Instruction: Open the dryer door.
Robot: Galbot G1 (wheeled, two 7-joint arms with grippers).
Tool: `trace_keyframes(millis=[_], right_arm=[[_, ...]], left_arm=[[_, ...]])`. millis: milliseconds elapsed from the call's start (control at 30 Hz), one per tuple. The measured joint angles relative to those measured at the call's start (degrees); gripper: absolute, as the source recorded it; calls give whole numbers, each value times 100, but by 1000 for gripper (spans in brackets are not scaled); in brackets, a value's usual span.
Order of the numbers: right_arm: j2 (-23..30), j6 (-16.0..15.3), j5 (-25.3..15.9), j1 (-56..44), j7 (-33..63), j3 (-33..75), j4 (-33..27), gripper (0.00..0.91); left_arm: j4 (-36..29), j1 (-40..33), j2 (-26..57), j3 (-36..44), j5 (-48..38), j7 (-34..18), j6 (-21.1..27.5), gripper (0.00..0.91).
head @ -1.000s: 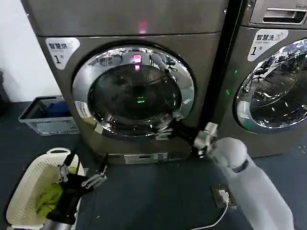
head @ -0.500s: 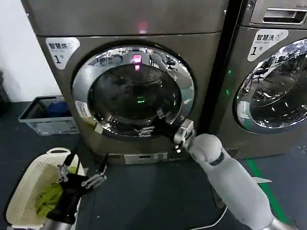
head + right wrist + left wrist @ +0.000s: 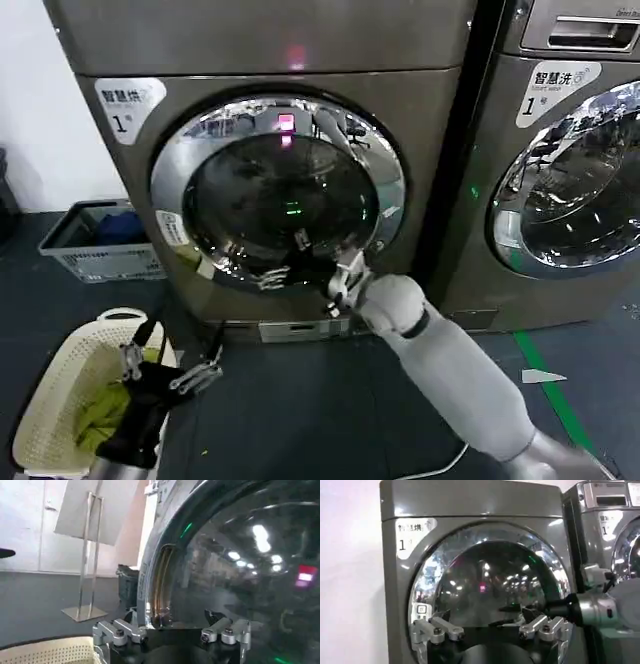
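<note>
The dryer [image 3: 280, 50] is a grey front-loader marked 1, and its round door [image 3: 278, 190], a chrome ring around dark glass, sits flush with the front. My right gripper [image 3: 300, 265] is open at the door's lower middle, its white arm reaching in from the lower right. In the right wrist view the right gripper [image 3: 170, 626] has the door's chrome rim [image 3: 156, 580] rising between its spread fingers. My left gripper [image 3: 170, 365] hangs open low on the left, above the basket. In the left wrist view the left gripper [image 3: 490, 626] faces the door [image 3: 490, 585] from farther back.
A second machine [image 3: 570, 180] stands close on the right. A grey crate [image 3: 100, 245] sits on the floor left of the dryer, and a white laundry basket [image 3: 45, 420] with green cloth [image 3: 100, 415] lies at the lower left. A green floor stripe [image 3: 545, 385] runs at the right.
My right arm has swung left, from the lower right to the lower middle of the dryer door. The left arm and the door have not moved.
</note>
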Motion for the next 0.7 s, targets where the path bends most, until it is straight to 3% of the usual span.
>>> trace_keyframes(millis=[700], right_arm=[[888, 65, -119, 660, 55, -555, -1090, 907]], left_arm=[[21, 1, 14, 23, -9, 6, 7, 907]])
